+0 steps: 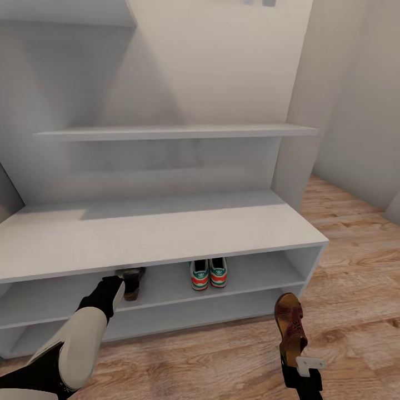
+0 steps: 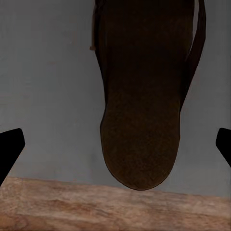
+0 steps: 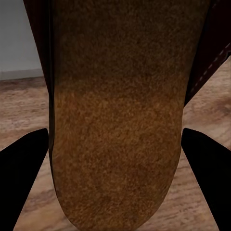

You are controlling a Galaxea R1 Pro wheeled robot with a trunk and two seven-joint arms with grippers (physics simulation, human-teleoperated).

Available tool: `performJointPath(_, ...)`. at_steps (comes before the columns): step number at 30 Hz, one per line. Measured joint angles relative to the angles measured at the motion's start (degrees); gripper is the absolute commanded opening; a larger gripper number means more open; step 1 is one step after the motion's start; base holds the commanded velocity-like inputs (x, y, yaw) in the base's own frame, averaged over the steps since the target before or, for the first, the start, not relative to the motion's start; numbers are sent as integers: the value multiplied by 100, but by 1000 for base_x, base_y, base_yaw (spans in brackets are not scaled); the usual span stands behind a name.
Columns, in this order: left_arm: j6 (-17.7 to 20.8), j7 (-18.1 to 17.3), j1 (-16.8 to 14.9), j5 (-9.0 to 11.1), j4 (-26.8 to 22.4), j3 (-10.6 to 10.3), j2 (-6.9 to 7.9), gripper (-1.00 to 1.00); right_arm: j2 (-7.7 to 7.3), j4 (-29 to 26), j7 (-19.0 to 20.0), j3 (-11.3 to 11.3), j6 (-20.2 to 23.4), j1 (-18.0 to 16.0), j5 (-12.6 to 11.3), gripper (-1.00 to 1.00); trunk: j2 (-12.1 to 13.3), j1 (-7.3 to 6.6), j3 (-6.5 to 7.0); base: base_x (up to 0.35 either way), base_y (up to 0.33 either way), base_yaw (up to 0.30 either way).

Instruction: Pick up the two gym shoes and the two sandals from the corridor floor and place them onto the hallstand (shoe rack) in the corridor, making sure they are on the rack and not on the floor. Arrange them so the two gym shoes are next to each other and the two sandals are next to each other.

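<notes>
Right claw (image 1: 299,355) grips one sandal (image 1: 291,328); rack top (image 1: 166,233) half-hides the other sandal (image 1: 132,282).

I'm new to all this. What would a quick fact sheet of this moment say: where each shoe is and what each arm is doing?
Cream-white sneakers with green stripes: side by side in the pale grey shoe rack, upper compartment.
First dark-brown leather sandal: same compartment, left of the sneakers, apart from them.
Left gripper: open, at that sandal.
Second dark-brown sandal: held by the right gripper above the wood plank floor.
Remaining: second sandal beside the first.
</notes>
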Motion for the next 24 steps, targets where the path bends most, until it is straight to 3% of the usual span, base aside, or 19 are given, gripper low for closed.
performJointPath(5, -1, -1, 0, 1, 1, 0, 0, 100, 0, 1, 4, -1, 0, 0, 0, -100, 0, 2, 0, -163, 21, 0)
performJointPath(24, -158, -4, 45, 3, -25, 8, 23, 100, 0, 2, 2, -1, 0, 0, -1, -100, 0, 4, 0, -328, 66, 0)
